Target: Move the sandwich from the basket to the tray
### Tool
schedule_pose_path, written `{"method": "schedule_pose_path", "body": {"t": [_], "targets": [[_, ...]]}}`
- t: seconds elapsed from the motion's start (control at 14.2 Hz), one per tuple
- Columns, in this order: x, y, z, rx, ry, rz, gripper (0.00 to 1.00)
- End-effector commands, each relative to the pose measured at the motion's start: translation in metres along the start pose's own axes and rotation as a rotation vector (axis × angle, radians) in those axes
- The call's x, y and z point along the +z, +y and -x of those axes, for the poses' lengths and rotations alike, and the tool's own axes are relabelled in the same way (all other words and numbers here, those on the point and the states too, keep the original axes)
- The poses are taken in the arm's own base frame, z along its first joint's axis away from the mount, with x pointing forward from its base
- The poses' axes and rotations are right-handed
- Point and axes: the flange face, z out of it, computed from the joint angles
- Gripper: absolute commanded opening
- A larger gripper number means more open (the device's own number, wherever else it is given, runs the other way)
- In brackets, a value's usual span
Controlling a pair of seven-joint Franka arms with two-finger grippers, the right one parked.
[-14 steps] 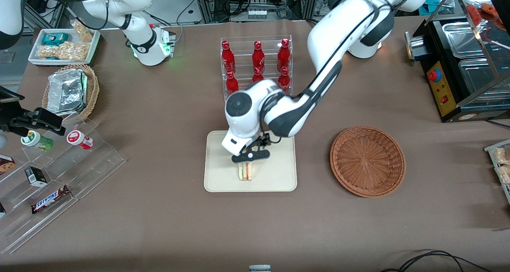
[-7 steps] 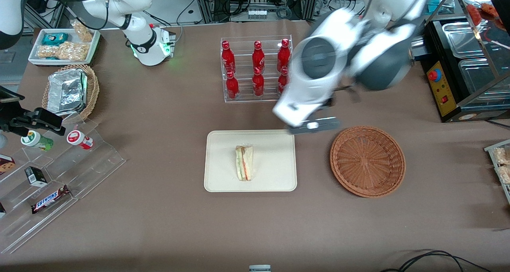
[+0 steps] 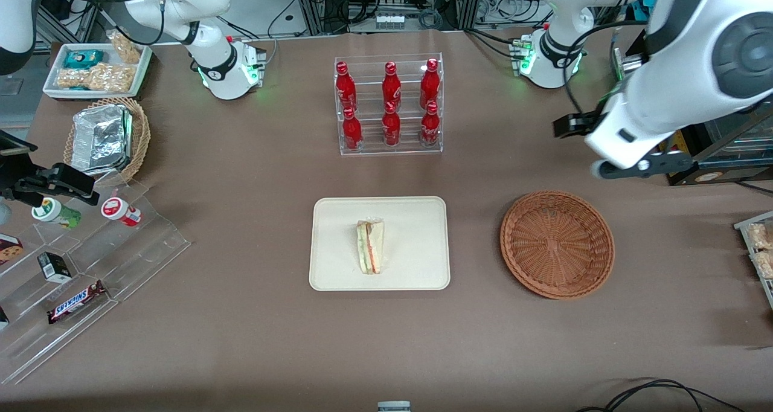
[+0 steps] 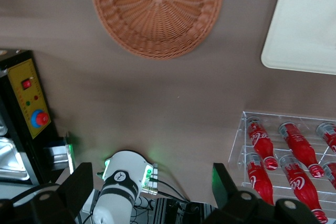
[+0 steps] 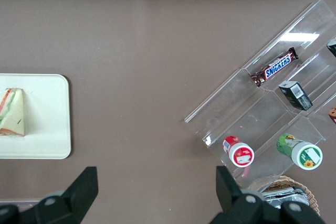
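The sandwich (image 3: 370,246), a white wedge with green and red layers, lies near the middle of the cream tray (image 3: 416,218) with nothing touching it; the right wrist view also shows the sandwich (image 5: 11,112) on the tray (image 5: 47,129). The reddish-brown basket (image 3: 557,243) sits beside the tray, toward the working arm's end, with nothing in it. My gripper (image 3: 640,166) hangs high above the table, farther from the front camera than the basket and well clear of it. In the left wrist view the gripper (image 4: 149,179) is open and holds nothing, with the basket (image 4: 157,9) and a tray corner (image 4: 310,24) below.
A clear rack of red bottles (image 3: 389,107) stands farther from the camera than the tray. A black appliance with a yellow panel (image 3: 670,137) is at the working arm's end. A tan foil-filled basket (image 3: 109,137) and acrylic snack steps (image 3: 84,267) are at the parked arm's end.
The gripper, low over the sandwich on the tray a second ago, has let it go, risen and swung past the basket toward the working arm's end. The sandwich stays on the tray.
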Motion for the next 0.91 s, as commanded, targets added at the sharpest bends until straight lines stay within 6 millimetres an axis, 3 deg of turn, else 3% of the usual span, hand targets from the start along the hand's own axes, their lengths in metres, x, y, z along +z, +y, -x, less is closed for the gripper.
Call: {"method": "schedule_pose_path", "body": {"t": [0.0,0.07,0.21,0.35,0.49,0.63,0.84], "targets": [[0.019,-0.019,0.015,-0.042,0.011,-0.015,1.0],[0.026,-0.022,0.021,-0.052,0.033,-0.021,1.0],[0.025,-0.051,0.02,-0.04,0.069,-0.008,1.0],[0.008,-0.076,0.026,0.086,0.083,-0.001,1.0],[-0.014,-0.086,0.038,0.086,0.1,0.005,1.0],[-0.02,-0.1,0.038,0.061,0.113,-0.001,1.0],[-0.023,-0.105,0.043,0.07,0.121,-0.003,1.0]]}}
